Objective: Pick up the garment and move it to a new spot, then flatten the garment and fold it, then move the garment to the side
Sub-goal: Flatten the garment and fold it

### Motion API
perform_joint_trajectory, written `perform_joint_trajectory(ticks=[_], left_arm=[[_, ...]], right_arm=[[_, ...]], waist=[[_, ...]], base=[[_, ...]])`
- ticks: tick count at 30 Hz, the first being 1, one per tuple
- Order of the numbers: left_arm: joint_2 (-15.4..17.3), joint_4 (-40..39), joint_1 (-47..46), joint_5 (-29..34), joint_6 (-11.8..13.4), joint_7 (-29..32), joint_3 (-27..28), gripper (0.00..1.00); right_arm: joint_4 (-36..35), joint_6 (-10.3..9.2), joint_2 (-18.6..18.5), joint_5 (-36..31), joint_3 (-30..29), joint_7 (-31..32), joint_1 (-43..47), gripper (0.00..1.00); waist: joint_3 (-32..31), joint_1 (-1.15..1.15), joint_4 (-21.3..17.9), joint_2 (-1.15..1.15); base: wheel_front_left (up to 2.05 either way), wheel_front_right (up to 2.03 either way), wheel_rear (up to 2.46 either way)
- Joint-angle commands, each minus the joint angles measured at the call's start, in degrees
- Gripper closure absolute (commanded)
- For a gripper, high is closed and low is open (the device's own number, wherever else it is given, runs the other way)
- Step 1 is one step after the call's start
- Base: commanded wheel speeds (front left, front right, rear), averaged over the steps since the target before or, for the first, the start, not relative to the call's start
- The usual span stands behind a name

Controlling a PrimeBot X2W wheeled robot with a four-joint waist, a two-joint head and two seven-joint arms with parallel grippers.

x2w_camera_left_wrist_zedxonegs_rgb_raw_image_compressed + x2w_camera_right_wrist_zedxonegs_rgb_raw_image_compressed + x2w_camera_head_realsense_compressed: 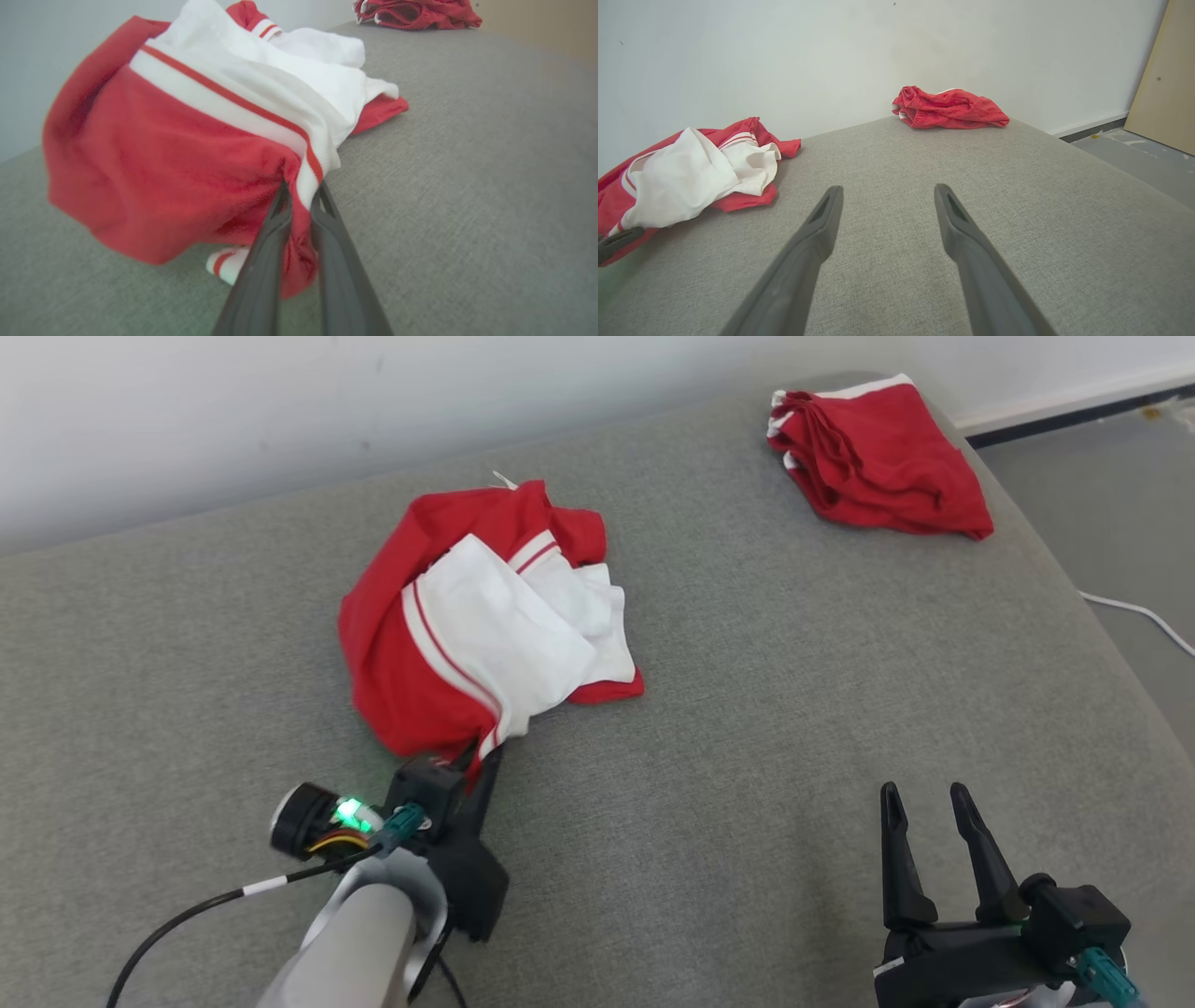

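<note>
A crumpled red and white garment (476, 625) lies bunched in the middle of the grey padded surface (728, 728). My left gripper (481, 756) is shut on the garment's near edge; in the left wrist view its fingers (266, 252) pinch a fold of red and white-striped cloth (187, 140), with my left gripper (301, 189) closed tight around it. The same garment (686, 177) shows at the left of the right wrist view. My right gripper (924, 798) stands open at the lower right, over bare surface, and my right gripper (885, 191) holds nothing.
A second red garment (878, 457) lies folded at the far right corner, also seen as a red pile (948, 107) against the white wall. A white cable (1139, 616) runs on the floor past the right edge. A wooden board (1167, 79) leans at the right.
</note>
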Motion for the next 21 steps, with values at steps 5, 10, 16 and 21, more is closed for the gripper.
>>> perform_joint_trajectory(ticks=[5,10,16,21], left_arm=[[-2.11,-11.62,0.16,-2.90,0.07,-0.17,-2.12,1.00],[-2.68,-20.88,2.59,-4.26,0.19,-0.17,-3.24,1.00],[-2.88,-28.52,7.62,-5.80,1.75,-0.18,-3.07,1.00],[-0.91,-34.31,16.01,-6.58,4.26,-0.17,-0.89,1.00]], right_arm=[[0.00,-0.15,0.23,-0.52,-0.36,0.01,1.83,0.00],[0.24,-0.15,-0.05,-0.62,-0.43,0.01,3.02,0.00],[0.28,-0.15,-0.13,-0.71,-0.85,0.01,4.31,0.00],[0.29,-0.15,-0.05,-0.70,-0.79,0.01,5.53,0.00]], waist=[[-4.13,0.00,5.28,-0.01],[-6.52,0.00,10.01,-0.01],[-8.42,0.00,14.69,-0.01],[-9.90,0.00,18.32,-0.01]], base=[[0.00,0.00,0.00],[0.00,0.00,0.00],[0.00,0.00,0.00],[0.00,0.00,0.00]])
